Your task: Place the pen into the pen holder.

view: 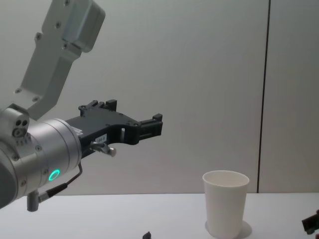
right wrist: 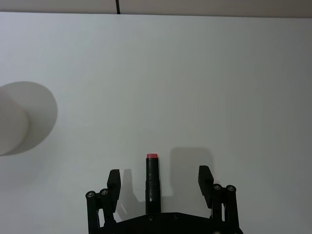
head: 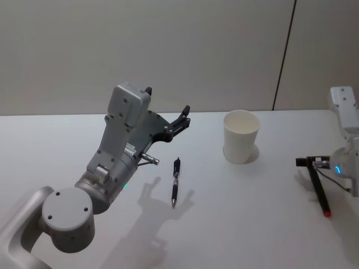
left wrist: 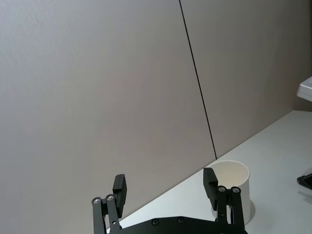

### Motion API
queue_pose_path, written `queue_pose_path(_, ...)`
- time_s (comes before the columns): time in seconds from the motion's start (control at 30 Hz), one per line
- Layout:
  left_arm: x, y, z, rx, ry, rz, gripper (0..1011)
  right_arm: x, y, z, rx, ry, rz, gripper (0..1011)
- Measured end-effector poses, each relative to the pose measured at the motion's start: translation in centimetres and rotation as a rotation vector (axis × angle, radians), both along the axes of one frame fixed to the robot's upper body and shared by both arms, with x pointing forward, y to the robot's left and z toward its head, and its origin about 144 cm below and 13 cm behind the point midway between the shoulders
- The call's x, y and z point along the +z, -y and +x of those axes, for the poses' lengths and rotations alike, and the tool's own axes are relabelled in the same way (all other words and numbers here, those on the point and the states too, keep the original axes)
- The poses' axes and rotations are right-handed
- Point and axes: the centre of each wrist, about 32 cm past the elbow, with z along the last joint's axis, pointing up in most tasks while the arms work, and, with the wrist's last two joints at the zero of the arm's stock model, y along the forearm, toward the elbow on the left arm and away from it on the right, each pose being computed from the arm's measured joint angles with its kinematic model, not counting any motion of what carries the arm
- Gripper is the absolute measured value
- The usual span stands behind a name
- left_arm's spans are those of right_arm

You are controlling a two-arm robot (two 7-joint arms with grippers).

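Your pen (head: 175, 182) lies flat on the white table (head: 235, 224), out in the open, with one end pointing away from the robot and the other toward it. Nothing touches it. The pen holder (head: 241, 137), a plain white paper cup, stands upright farther back and to the right of the pen, well apart from it. In the chest view you see the cup (view: 225, 204) from the side, with its open mouth up.

Your left gripper (head: 182, 119) hangs in the air above the table, behind and a little left of the pen. It points forward toward the wall and slightly toward the cup. Its fingers (left wrist: 120, 187) are spread apart with nothing between them, and the left wrist view shows the cup (left wrist: 236, 187) just beyond the finger on that side. From the chest view the left gripper (view: 155, 127) sits well above the cup's rim.

Your right gripper (right wrist: 159, 174) is low over the table at the far right, with the cup (right wrist: 12, 129) off to its side. Its fingers are also apart. A black rod (right wrist: 152, 183) with a red end runs between them and touches neither. You cannot tell whether it rests on the table.
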Motion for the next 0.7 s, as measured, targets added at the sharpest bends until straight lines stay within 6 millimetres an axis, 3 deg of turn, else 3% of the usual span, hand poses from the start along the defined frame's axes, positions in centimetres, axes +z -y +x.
queue_pose_path(0.7, 0.0, 0.0, 0.0, 0.0, 0.0, 0.0, 1003, -1.3, -0.4, 0.6, 0.002, -0.012, 0.015, 996)
